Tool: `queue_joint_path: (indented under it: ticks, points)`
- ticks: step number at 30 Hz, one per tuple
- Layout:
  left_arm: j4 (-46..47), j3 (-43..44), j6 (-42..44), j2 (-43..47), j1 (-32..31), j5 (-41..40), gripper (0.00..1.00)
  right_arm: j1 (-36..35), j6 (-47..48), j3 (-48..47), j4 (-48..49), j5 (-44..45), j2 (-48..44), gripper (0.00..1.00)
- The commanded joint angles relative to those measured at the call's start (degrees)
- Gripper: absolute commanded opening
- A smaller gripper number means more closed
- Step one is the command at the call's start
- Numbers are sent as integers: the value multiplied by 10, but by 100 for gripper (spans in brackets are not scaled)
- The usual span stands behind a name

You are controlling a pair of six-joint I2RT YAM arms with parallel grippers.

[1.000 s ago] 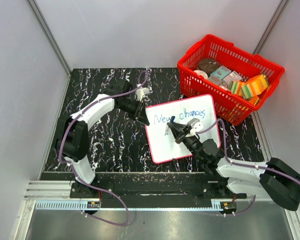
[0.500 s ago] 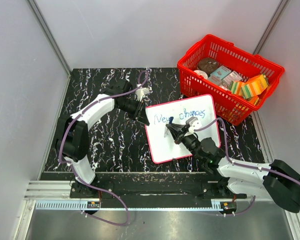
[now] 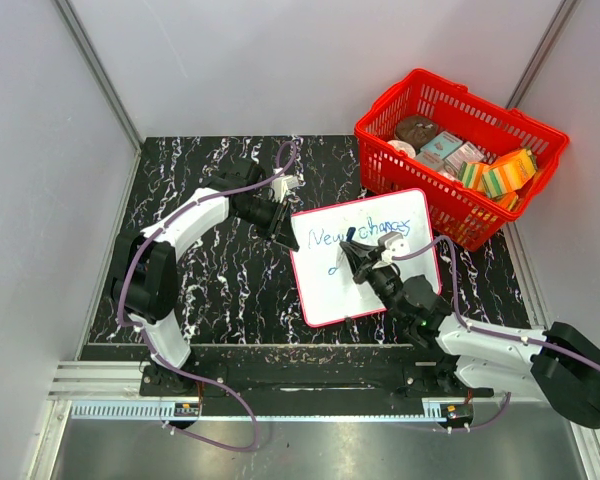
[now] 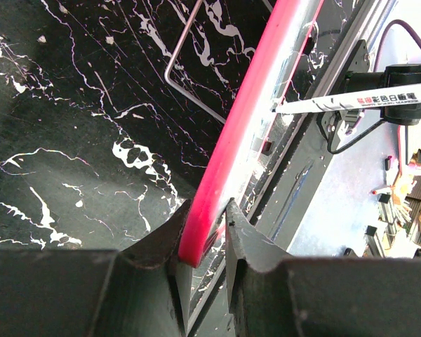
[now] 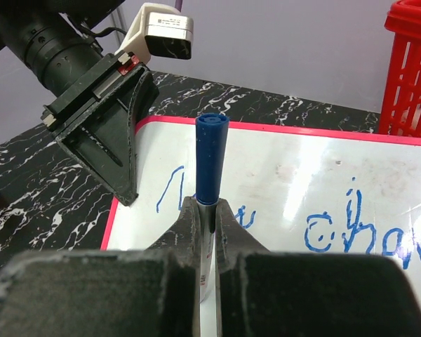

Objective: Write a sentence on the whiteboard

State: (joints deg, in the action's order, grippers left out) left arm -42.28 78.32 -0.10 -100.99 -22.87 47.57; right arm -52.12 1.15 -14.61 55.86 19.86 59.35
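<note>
Where the worktop [image 3: 210, 290] is black with white streaks, the whiteboard [image 3: 325, 290] lies on its right half, turned a bit crooked, with a thin red rim all around. One far corner of it is just beside the red basket [image 3: 420, 190]. One near corner comes close to the near edge of the worktop. The sentence [image 3: 358, 233] runs along the far part of the board in blue letters, and it reads "New chances" (the letters are thin and loopy). Below the first word there is one small blue mark.

The right gripper [image 3: 363, 258] is over the middle of the board. Its two fingers are pressed tight on a marker [image 5: 212, 158] with a blue back end that points up and away from the board. In the left wrist view the marker's white barrel [image 4: 358, 102] slants down, and its thin end is right at the board's face.

The left gripper [image 3: 283, 228] is at the board's left side, near its far corner. Its fingers are set narrow and pinch the red rim [image 4: 252, 112] between them. A thin bent wire [image 4: 179, 67] shows on the worktop beside that rim.

The red basket sits in the far right corner of the worktop, and it is full of small boxes and packs.
</note>
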Motion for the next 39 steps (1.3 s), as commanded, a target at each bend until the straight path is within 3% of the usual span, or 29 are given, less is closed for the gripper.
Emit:
queue_joint_path:
  ticks: [1, 26, 30, 34, 39]
  points:
    - [17, 3, 48, 4, -7, -93, 0, 1, 30, 1, 33, 24, -6, 0]
    - [18, 2, 49, 7, -7, -95, 0, 0, 0, -8, -65, 38, -16, 0]
    - [17, 2, 48, 6, -7, -94, 0, 0, 3, -4, -63, 46, -23, 0]
    - [18, 2, 48, 6, -7, -97, 0, 0, 17, 19, -9, -3, -62, 0]
    - [18, 2, 48, 6, -7, -97, 0, 0, 23, 19, -17, -24, -107, 0]
